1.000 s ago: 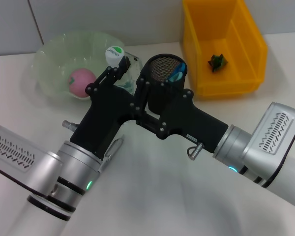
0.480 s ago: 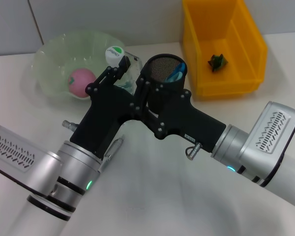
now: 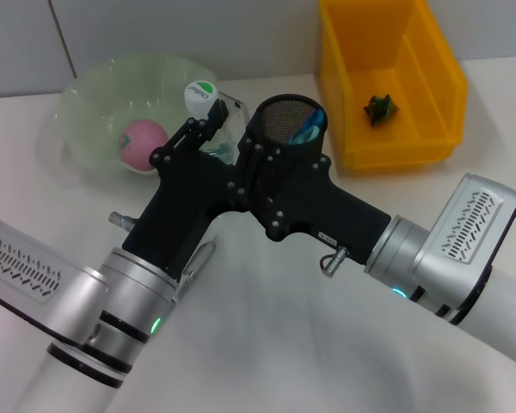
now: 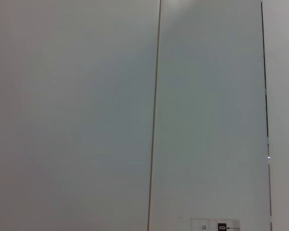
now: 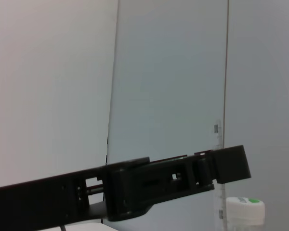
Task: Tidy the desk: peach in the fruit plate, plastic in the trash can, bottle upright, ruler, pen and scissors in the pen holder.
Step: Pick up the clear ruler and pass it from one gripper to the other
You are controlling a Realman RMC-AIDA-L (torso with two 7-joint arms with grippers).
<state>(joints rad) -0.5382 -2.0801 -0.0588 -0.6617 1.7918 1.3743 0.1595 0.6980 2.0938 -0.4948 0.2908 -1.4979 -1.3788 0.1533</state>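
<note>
Left gripper (image 3: 208,120) pinches clear ruler (image 3: 232,110) upright beside pen holder (image 3: 285,129); right gripper's grip unseen. Centre ruler over holder mouth before you release.

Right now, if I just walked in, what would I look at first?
Probably the two big black claws, left claw and right claw, crossing mid-table around the black mesh pen holder and the white-capped bottle beside it. Behind them, a bright yellow bin stands at the right and a pink peach sits in the clear plate at the left.
</note>
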